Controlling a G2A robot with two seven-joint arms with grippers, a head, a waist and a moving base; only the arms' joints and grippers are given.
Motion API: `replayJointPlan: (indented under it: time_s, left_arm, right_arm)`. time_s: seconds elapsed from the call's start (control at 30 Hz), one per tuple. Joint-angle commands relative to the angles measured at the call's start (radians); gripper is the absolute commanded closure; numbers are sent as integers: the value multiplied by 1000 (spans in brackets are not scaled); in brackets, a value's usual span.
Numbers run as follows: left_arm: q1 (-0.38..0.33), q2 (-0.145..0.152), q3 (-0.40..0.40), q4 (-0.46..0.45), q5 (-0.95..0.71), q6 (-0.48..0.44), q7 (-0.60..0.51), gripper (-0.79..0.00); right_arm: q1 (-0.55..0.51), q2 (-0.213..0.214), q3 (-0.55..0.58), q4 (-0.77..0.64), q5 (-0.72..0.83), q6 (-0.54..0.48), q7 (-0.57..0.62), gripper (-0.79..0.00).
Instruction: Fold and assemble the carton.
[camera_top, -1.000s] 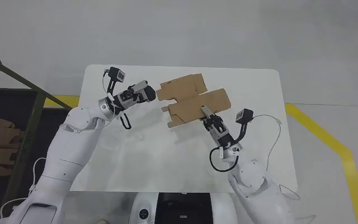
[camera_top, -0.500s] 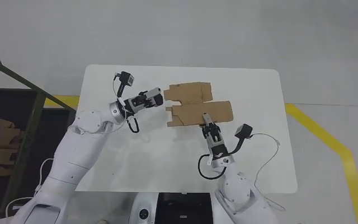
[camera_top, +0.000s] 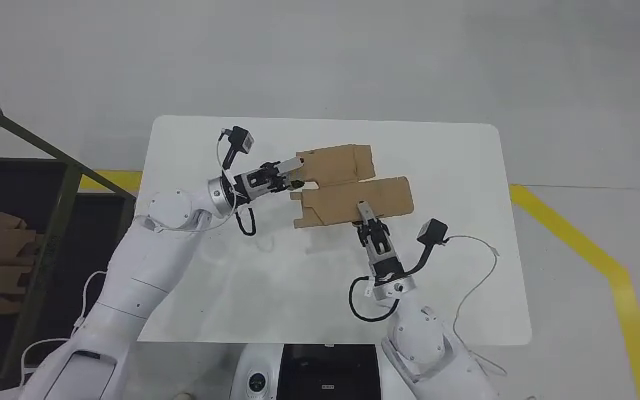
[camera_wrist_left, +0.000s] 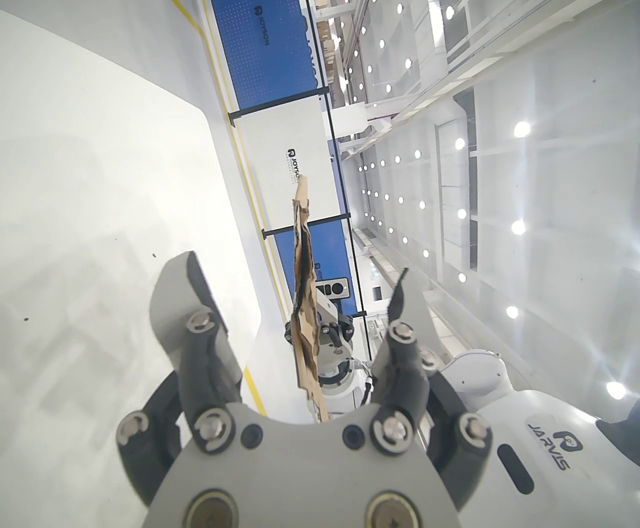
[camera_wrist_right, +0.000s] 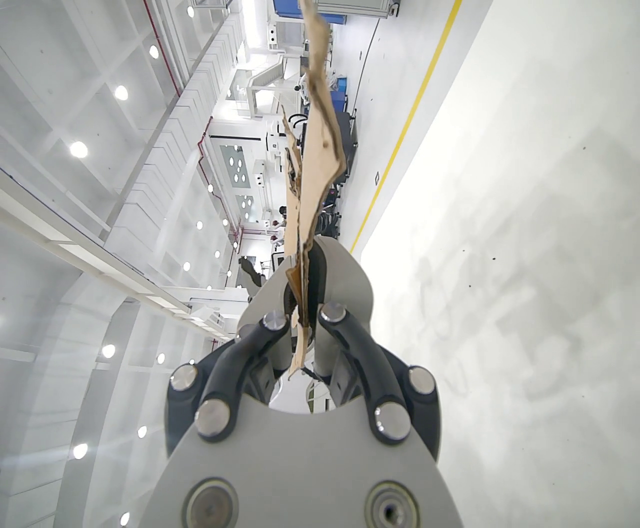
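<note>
Nearest the robot, the right gripper (camera_wrist_right: 304, 280) is closed tight on the flattened brown corrugated cardboard carton (camera_wrist_right: 320, 150), with the board pinched between its two pale fingers (camera_wrist_right: 350, 280). In the top view this right gripper (camera_top: 363, 212) bites the near long edge of the carton (camera_top: 350, 185), roughly at mid-length. From there the board runs away from it, toward the far side of the white rectangular table (camera_top: 450, 280).

The carton lies nearly flat and is held well above the tabletop. Its long axis runs across the table from the robot's left to its right. It shows as two stepped panels, the nearer one reaching farther right.

At the carton's left short end sits the left gripper (camera_top: 293, 178), pointing along that long axis. The left wrist view shows the left gripper (camera_wrist_left: 294, 267) wide open, gripping nothing. The thin edge of the carton (camera_wrist_left: 300, 235) stands edge-on in the gap, roughly midway between the fingers (camera_wrist_left: 195, 300) and touching neither.

So the board already lies inside the open jaws, and the left arm is the one placed to act. Judging from this, the coming move is probably a straight closing on that left end. It depends on the edge staying centred in the gap.
</note>
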Motion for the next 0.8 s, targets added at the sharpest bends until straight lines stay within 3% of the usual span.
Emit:
replayJointPlan:
  time_s: [0.0, 0.07, 0.23, 0.27, 0.3, 0.53, 0.77]
  left_arm:
    - [-8, -4, 9, 11, -4, -3, 0, -92]
    - [-16, -7, 17, 22, -4, -4, -1, 0]
    - [-32, -14, 26, 38, -8, -7, 0, 0]
    - [-35, -15, 25, 40, -15, -10, -1, 0]
    - [-37, -16, 23, 42, -22, -12, -3, 0]
    - [-55, -8, -33, 56, -90, -5, -97, 0]
    - [-56, 14, -116, 58, -102, 28, -233, 0]
  right_arm:
    - [1, -2, -1, 0, -8, -4, -2, 0]
    - [4, -4, -2, 0, -18, -6, -6, 0]
    - [9, -9, -8, -6, -30, -7, -5, 0]
    - [12, -9, -9, -6, -36, -9, 6, -320]
    - [17, -9, -9, -6, -49, -15, 19, -785]
    - [41, 4, 90, 17, -24, -93, 142, -785]
    - [62, 31, 211, 66, 65, -200, 406, -785]
